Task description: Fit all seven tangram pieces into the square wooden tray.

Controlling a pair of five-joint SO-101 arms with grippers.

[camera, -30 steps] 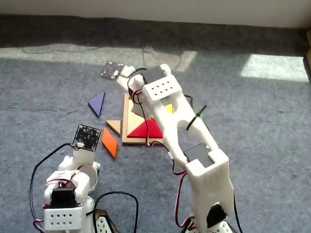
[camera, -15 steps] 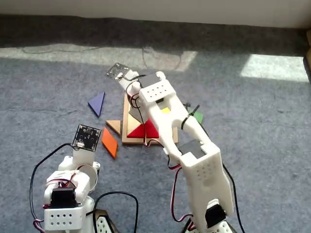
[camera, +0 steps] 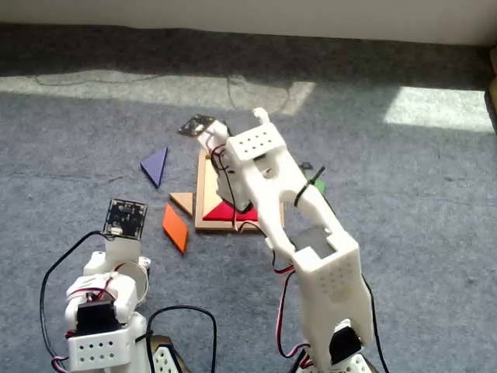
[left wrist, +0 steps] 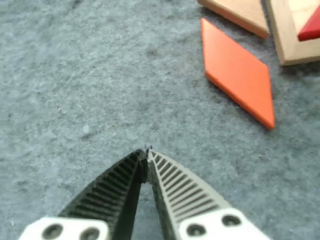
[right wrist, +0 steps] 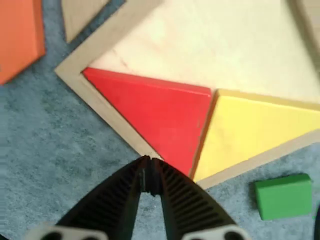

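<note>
The square wooden tray (camera: 199,223) lies mid-table with a red triangle (camera: 222,210) in its near corner. In the right wrist view the red triangle (right wrist: 155,117) and a yellow triangle (right wrist: 260,127) sit side by side in the tray (right wrist: 100,107). My right gripper (right wrist: 148,167) is shut and empty, just above the tray's rim by the red piece. An orange parallelogram (left wrist: 237,77) and a tan triangle (left wrist: 235,12) lie on the carpet beside the tray. My left gripper (left wrist: 146,154) is shut and empty over bare carpet short of the orange piece.
A blue triangle (camera: 155,165) lies on the carpet beyond and to the left of the tray. A green piece (right wrist: 282,196) rests just outside the tray's right side. The right arm (camera: 311,233) stretches over the tray and hides much of it. Grey carpet surrounds everything.
The right arm's wrist has drawn back and dipped toward the tray's near corner. The left arm has shifted slightly to the left.
</note>
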